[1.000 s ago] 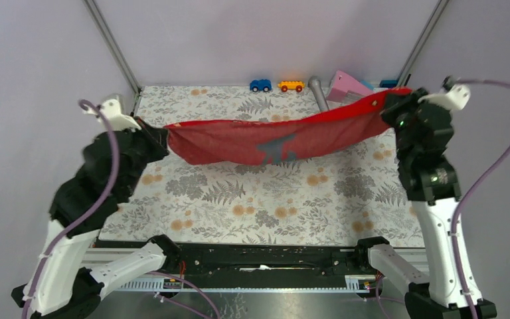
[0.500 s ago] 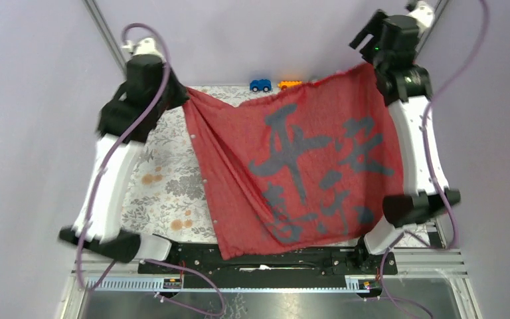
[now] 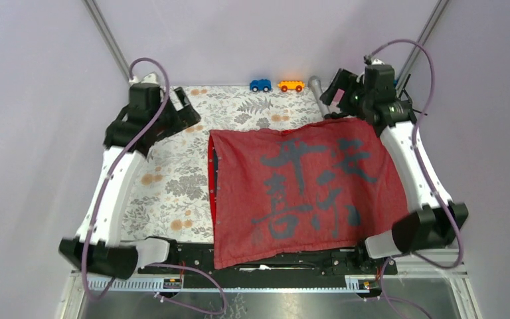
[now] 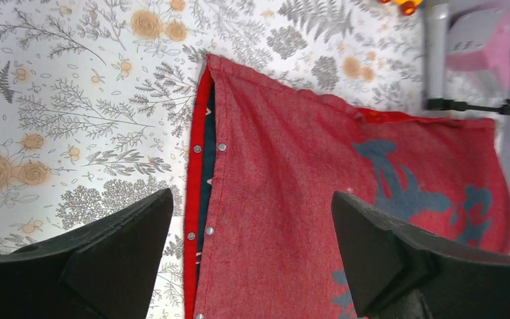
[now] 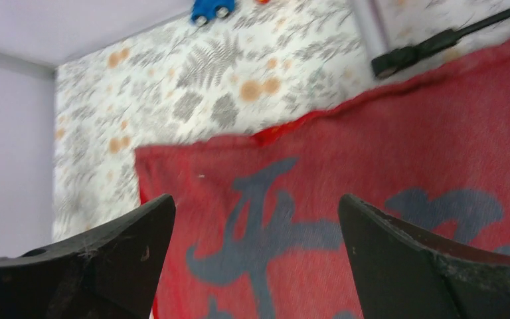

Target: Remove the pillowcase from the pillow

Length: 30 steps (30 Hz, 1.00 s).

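Left claw (image 3: 187, 114) is raised over the far-left part of the floral tablecloth (image 3: 172, 179). Its jaws are spread wide with nothing between them, which the left wrist view confirms: both fingers (image 4: 106, 259) stand far apart with only cloth below. Right claw (image 3: 337, 95) is at the far-right of the table, jaws likewise spread fully and gripping nothing; its fingers (image 5: 425, 266) frame open air above the fabric. The pillowcase (image 3: 305, 186) lies flat on the table, dull red side up with large grey characters showing. It sits to the right of the left claw and on its near side, with the far-left corner near that claw but apart from it. The far-right corner lies just on the near side of the right claw, below it. The near edge of the fabric overhangs the black rail between the arm bases. Along the edge nearest the left claw runs a row of snap buttons (image 4: 221, 146), and the opening there gapes slightly, showing brighter red and a dark band. Beyond both claws, against the back wall, are a blue toy car (image 3: 260, 85), an orange toy car (image 3: 291, 86), a grey cylinder (image 3: 317, 90) and a pink box (image 4: 478, 40).
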### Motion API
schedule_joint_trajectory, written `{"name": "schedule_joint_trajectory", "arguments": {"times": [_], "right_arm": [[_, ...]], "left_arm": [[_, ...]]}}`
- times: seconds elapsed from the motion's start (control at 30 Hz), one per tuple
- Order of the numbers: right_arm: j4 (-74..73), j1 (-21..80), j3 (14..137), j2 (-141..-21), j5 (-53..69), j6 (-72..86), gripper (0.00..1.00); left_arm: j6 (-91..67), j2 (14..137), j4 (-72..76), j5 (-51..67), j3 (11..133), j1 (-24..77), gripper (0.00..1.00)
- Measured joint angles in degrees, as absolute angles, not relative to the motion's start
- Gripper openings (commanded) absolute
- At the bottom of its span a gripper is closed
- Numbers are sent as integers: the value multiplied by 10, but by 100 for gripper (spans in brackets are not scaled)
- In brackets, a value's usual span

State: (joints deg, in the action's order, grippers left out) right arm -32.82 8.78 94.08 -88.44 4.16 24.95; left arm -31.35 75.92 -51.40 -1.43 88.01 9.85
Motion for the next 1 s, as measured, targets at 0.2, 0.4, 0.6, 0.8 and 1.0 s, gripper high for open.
{"name": "schedule_joint_trajectory", "arguments": {"times": [0.2,0.4,0.6,0.8,1.0], "right_arm": [[-222,175,752,-720,72,275,100],[-176,333,645,-714,65,279,99],[-166,496,630,-747,21,280,100],[-133,621,635,-819,-30,298,99],[-123,682,663,-919,-66,309,97]], "left_arm": [[-325,599,-453,29,714,98,92],[-362,533,-410,93,524,98,91],[-413,482,-365,131,389,98,89],[-446,484,-324,116,353,98,88],[-493,493,-341,5,350,98,87]]}}
